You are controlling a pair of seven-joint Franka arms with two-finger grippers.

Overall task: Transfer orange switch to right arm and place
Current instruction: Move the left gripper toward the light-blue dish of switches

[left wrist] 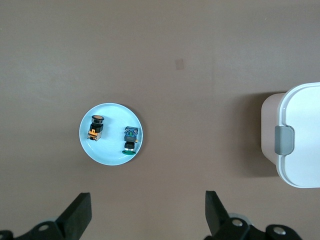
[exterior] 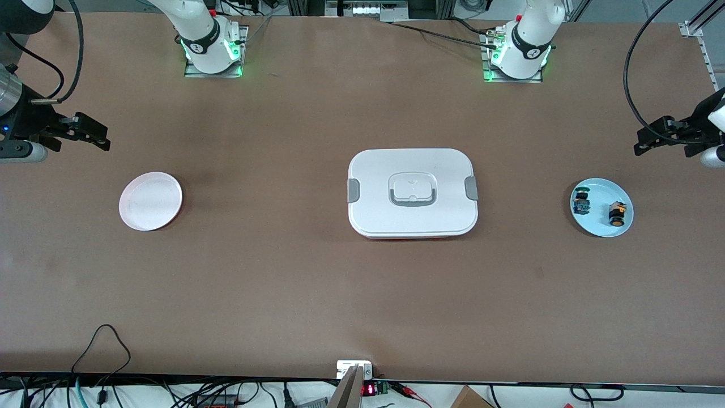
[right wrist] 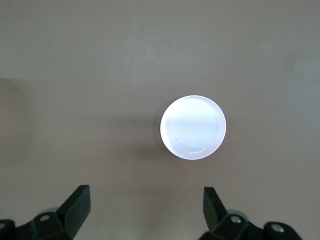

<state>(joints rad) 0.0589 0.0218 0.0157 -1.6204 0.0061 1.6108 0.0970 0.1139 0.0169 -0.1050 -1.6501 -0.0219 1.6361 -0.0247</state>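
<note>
Orange switch [left wrist: 95, 127] lay ungrasped on blue plate [left wrist: 111, 158] near the left arm's table end; both grippers, left [left wrist: 148, 212] and right [right wrist: 146, 207], hung open—left must descend and pinch it.

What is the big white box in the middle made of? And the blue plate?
The white box looks like smooth matte plastic, judging by its rounded moulded lid and grey clips. The blue plate holding the switches seems to be plastic too, slightly glossy, though glazed ceramic cannot be ruled out.

At the table's middle you have a closed white lidded container [exterior: 413, 192] (grey side latches); the green-capped switch [exterior: 580, 202] lies on the light-blue plate [exterior: 600, 226], and a pink plate [exterior: 150, 200] sits toward the right arm's end.
</note>
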